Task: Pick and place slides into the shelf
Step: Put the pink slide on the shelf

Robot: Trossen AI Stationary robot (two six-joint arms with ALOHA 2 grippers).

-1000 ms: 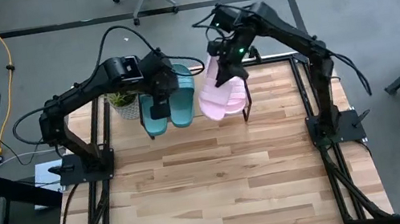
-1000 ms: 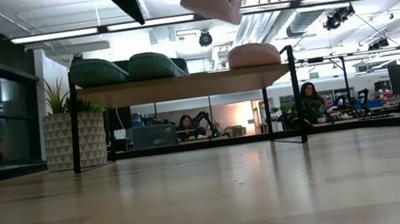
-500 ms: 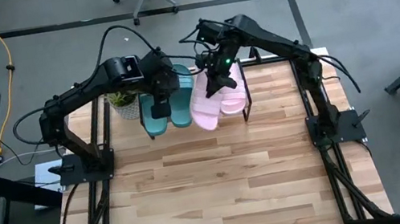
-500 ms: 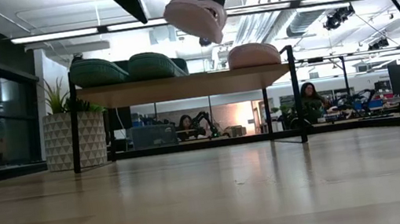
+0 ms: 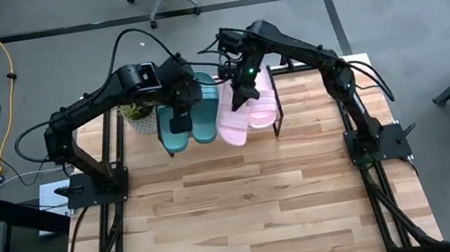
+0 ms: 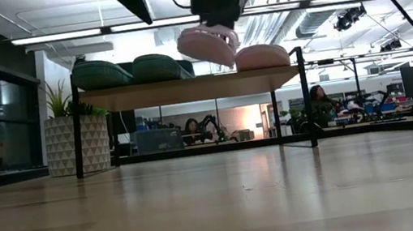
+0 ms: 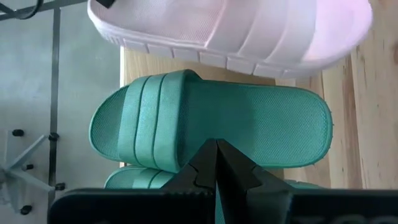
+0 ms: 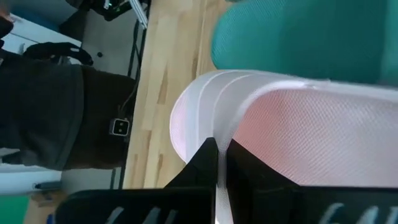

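From the high view, I am seeing the shelf [image 5: 278, 123] at the far edge of the table [image 5: 247, 205], and the near part of the table is giving open room. Two teal slides [image 5: 188, 114] are lying side by side on the shelf, under the left gripper [image 5: 176, 93]. The right gripper [image 5: 241, 87] is holding a pink slide [image 5: 229, 118] over the gap between the teal pair and the other pink slide [image 5: 263, 108], which is lying on the shelf near its right end.

From the low view, I am seeing the held pink slide [image 6: 208, 46] tilted and hanging a little above the shelf top [image 6: 186, 88], not touching it, beside the resting pink slide [image 6: 262, 56]. A potted plant [image 6: 71, 131] is standing left of the shelf legs.

In the left wrist view, the fingers [image 7: 236, 171] are pressed together with nothing between them, above a teal slide [image 7: 211, 124]; the held pink slide [image 7: 236, 28] is showing just beyond it.

In the right wrist view, the fingers [image 8: 202, 163] are closing narrowly on the strap edge of the pink slide [image 8: 298, 134], with a teal slide [image 8: 298, 37] just beyond it.
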